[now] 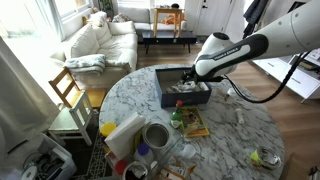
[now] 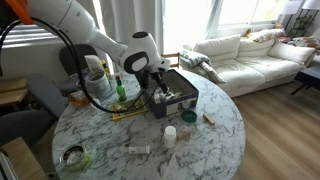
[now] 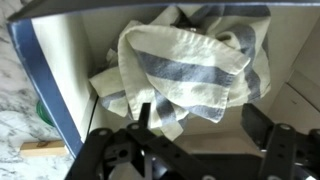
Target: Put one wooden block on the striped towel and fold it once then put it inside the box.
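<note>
The striped towel (image 3: 185,60), cream with blue-grey stripes, lies bunched up inside the blue box (image 3: 55,80). In both exterior views the box (image 1: 170,98) (image 2: 160,108) sits on the round marble table. My gripper (image 3: 200,125) hangs open just above the box, its fingers apart and empty, the towel below and ahead of them. In both exterior views the gripper (image 1: 192,84) (image 2: 160,82) is over the box opening. A wooden block (image 3: 40,150) lies on the table outside the box. No block shows on the towel.
The marble table (image 1: 240,130) carries a large open metal can, a jar, a green bottle (image 2: 120,92) and small items (image 2: 170,135). A wooden chair (image 1: 68,90) and a white sofa (image 1: 100,40) stand beyond it.
</note>
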You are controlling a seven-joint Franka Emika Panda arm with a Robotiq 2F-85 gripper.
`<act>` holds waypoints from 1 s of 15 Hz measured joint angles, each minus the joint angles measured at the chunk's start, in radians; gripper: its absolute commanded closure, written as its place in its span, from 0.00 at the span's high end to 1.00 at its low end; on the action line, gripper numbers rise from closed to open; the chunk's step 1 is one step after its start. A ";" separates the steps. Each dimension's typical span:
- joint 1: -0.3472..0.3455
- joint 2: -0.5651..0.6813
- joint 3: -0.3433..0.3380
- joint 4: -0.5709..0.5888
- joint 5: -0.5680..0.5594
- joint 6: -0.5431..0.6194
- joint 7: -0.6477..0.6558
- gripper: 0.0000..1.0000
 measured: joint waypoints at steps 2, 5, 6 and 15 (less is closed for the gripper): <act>0.007 -0.009 -0.006 0.025 -0.001 -0.002 0.008 1.00; 0.030 -0.049 -0.032 0.062 -0.018 -0.058 0.037 1.00; 0.041 -0.072 -0.045 0.074 -0.035 -0.105 0.047 1.00; 0.066 -0.297 -0.063 0.133 -0.193 -0.604 -0.005 1.00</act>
